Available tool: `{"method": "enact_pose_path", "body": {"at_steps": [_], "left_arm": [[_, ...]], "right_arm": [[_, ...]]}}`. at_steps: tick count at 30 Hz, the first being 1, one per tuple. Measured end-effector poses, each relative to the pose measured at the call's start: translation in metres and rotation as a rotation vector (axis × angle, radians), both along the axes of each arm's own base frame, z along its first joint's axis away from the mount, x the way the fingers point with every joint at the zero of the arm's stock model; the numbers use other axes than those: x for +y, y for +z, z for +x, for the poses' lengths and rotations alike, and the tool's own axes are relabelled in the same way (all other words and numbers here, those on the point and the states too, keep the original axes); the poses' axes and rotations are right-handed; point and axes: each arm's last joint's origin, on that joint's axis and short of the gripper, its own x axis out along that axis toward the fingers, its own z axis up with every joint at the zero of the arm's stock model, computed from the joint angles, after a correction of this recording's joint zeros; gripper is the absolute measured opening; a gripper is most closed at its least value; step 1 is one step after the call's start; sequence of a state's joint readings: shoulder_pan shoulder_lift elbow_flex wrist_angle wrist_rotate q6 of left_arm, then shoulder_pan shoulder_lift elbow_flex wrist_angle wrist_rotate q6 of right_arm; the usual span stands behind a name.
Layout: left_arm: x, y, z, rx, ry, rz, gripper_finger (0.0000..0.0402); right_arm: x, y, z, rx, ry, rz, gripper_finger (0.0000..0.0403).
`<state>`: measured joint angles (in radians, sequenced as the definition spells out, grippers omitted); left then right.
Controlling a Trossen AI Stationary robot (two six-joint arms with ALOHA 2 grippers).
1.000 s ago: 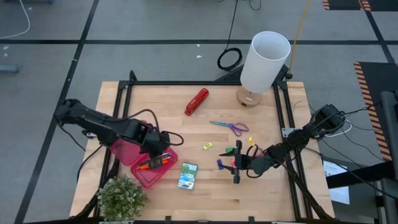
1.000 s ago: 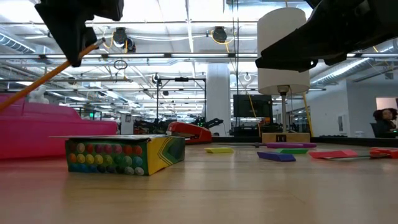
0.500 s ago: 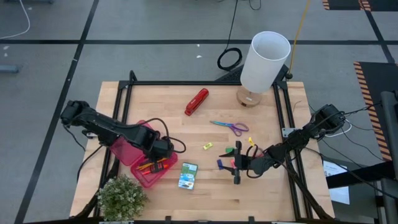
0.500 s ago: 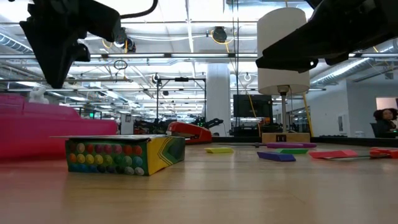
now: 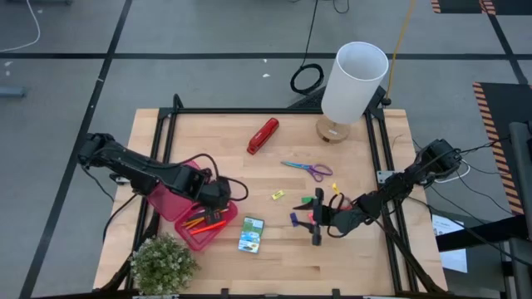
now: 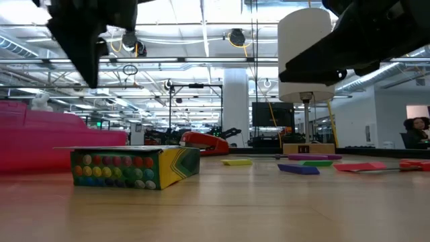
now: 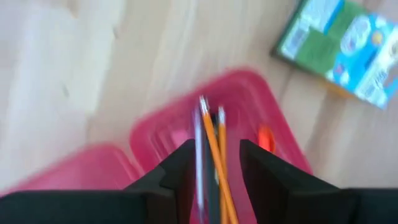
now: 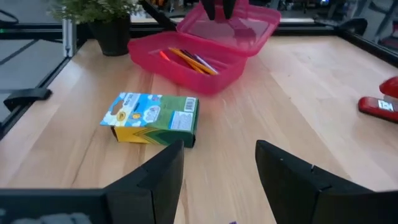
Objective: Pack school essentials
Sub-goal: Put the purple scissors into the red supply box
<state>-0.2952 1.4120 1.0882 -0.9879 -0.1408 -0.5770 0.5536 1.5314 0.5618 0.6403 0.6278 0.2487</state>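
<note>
The big wooden table (image 5: 249, 170) looks almost the same as a second ago. One thing changed at the pink case (image 5: 170, 199), at about 8 o'clock on the table. A second ago the left gripper (image 5: 218, 193) held a long orange pencil up in the air. Then it dipped down to the case. Now it is up again and its fingers are apart with nothing in them. The pencil is lying in the case with the other pencils (image 5: 204, 222) and pens. So one more thing is packed, I think.

There is more left to pack. The crayon box (image 5: 251, 234) sits just beside the case, at about 6 o'clock. The purple-teal scissors (image 5: 309, 170) lie at 2 o'clock. The small erasers (image 5: 277, 196) are spread from the middle out to 4 o'clock. The right gripper (image 5: 313, 218) waits over those erasers, at about 4 o'clock. It has not moved.

The views show different things. The high view shows where all the things lie, but not the fingers well. The low view shows the left gripper hanging high with no pencil, yet it cannot see into the case. The left wrist view looks right down between its spread fingers onto the pencils inside. The right wrist view shows the right fingers wide apart and empty, with the crayon box ahead of them.
</note>
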Motion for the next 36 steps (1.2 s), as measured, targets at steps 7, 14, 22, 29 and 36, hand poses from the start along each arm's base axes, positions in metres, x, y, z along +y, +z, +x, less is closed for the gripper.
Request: {"method": "enact_pose_path", "body": {"at_steps": [7,14,22,29,36], "left_arm": [[-0.001,0.007,0.013,-0.171,-0.157,0.203,0.0127],[-0.003,0.014,0.025,-0.300,-0.271,0.259,0.0127],[-0.003,0.014,0.025,-0.288,-0.318,0.281,0.0127],[-0.003,0.014,0.024,-0.284,-0.326,0.284,0.0127],[-0.002,0.014,0.025,-0.293,-0.296,0.271,0.0127]], "right_arm": [[0.008,0.015,0.016,0.142,-0.035,-0.039,0.0192],[0.006,0.031,0.019,0.385,-0.126,-0.116,0.0192],[-0.033,0.018,0.003,0.742,-0.237,-0.276,0.0192],[-0.079,0.013,0.006,0.947,-0.281,-0.192,0.0192],[-0.120,0.003,0.005,1.023,-0.325,-0.101,0.0192]]}}
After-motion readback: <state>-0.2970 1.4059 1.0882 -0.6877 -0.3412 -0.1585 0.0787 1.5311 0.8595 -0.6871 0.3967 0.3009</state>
